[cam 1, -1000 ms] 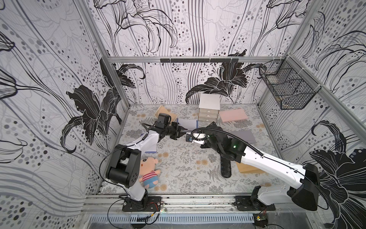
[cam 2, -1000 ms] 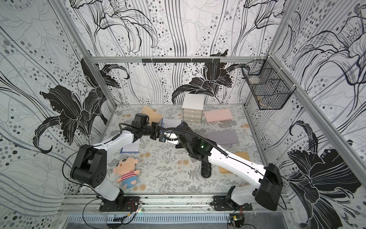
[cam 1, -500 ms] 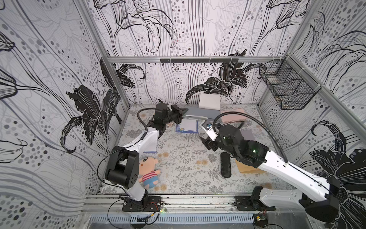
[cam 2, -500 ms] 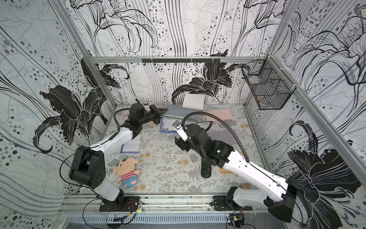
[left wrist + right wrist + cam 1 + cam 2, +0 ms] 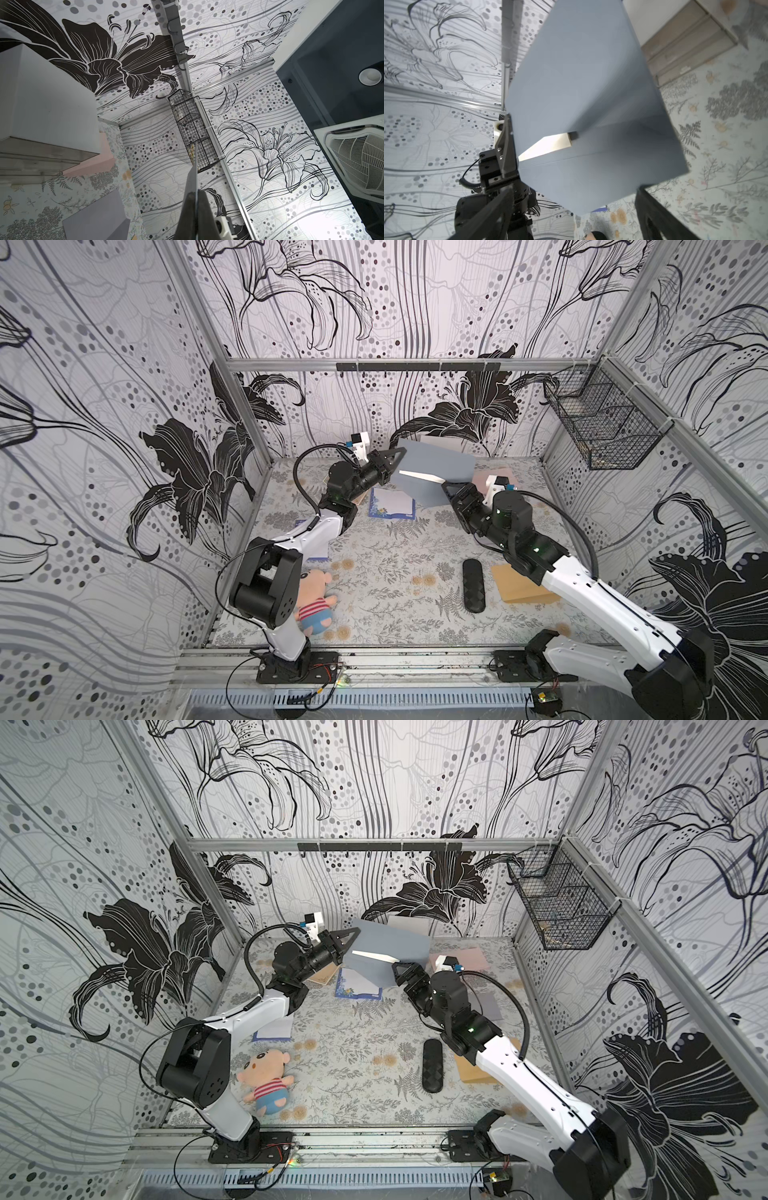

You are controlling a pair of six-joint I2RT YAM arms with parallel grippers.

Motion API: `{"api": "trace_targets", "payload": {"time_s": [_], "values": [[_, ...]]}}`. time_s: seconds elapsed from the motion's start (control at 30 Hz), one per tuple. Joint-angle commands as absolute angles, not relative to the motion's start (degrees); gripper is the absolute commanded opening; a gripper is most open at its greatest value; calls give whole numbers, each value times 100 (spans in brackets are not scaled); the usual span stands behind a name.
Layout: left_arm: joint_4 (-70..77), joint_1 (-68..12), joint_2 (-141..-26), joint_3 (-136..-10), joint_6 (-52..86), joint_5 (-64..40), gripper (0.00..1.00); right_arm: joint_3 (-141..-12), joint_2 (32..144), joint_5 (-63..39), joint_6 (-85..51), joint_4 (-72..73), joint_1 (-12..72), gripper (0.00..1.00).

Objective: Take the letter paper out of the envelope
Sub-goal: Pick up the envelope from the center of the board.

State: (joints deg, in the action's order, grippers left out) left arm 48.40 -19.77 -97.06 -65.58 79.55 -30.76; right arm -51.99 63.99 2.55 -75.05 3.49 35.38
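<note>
Letter paper [image 5: 392, 506], blue-bordered, is shown lying flat on the flowered table [image 5: 395, 572], outside and below the grey envelope [image 5: 436, 464]. The envelope is held aloft by the left gripper [image 5: 394, 457], whose jaws are clamped on one edge. The right gripper [image 5: 448, 489] is seen just beside the envelope's lower corner, jaws spread wide and nothing held. A plush doll [image 5: 316, 601] and a black quilted case are seen nearer the front.

Grey envelope [image 5: 436, 466] hangs tilted, flap open; blue-bordered letter paper [image 5: 394, 506] lies flat below, outside it.
</note>
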Motion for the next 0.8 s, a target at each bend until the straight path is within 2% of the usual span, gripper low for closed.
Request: {"api": "trace_targets", "payload": {"time_s": [0.0,0.23,0.33,0.6,0.77], "values": [[5552,-2089,-9704,-6471,8075,-2828,0,-5019,6182,494,-8579,1278,3532,95],[5409,-2109,-9572,-6403,8139,-2597,0,-4882,6179,325,-8851,1241,3541,94],[5379,-2117,-9618,-6467,8257,-2552,0,-4577,6220,518,-8932,1966,3533,92],[5498,-2249,-9738,-6300,8575,-2332,0,-4724,6670,553,-8863,2693,3533,70],[5603,-2328,-9725,-6094,8668,-2202,0,-4877,6808,587,-8789,2715,3504,53]]}}
